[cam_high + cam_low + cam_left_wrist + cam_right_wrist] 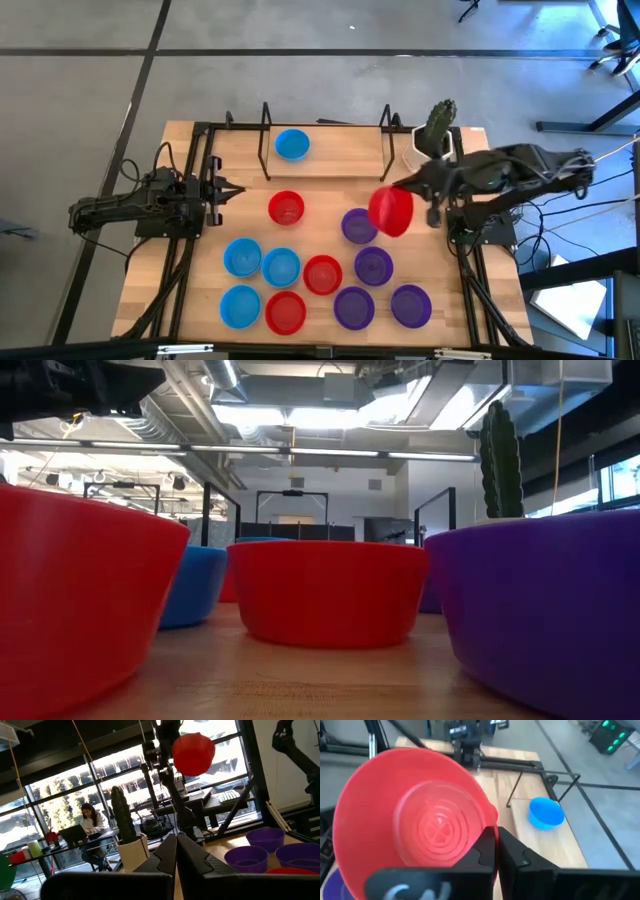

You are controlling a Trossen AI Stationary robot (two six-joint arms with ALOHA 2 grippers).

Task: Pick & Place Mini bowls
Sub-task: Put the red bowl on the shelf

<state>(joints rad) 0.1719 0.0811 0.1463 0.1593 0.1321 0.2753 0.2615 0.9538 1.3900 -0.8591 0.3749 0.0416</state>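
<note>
I've got the red bowl pinched by its rim in the R gripper, tipped on edge above the table, mouth facing right. It's glossy, w/ ringed base. L gripper waits at left, fingers closed on nothing.

Bare wood lies open across the upper middle of the wooden desk, around one small blue plastic bowl. The lower half is crowded with small round plastic bowls; a potted green cactus blocks the upper right.

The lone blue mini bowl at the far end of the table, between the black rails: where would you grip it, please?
The blue mini bowl sits upright, mouth up, with nothing touching it. I would come straight down and pinch its thin rim, one finger inside, one outside, probably on the side facing the other bowls, away from the rails.
</note>
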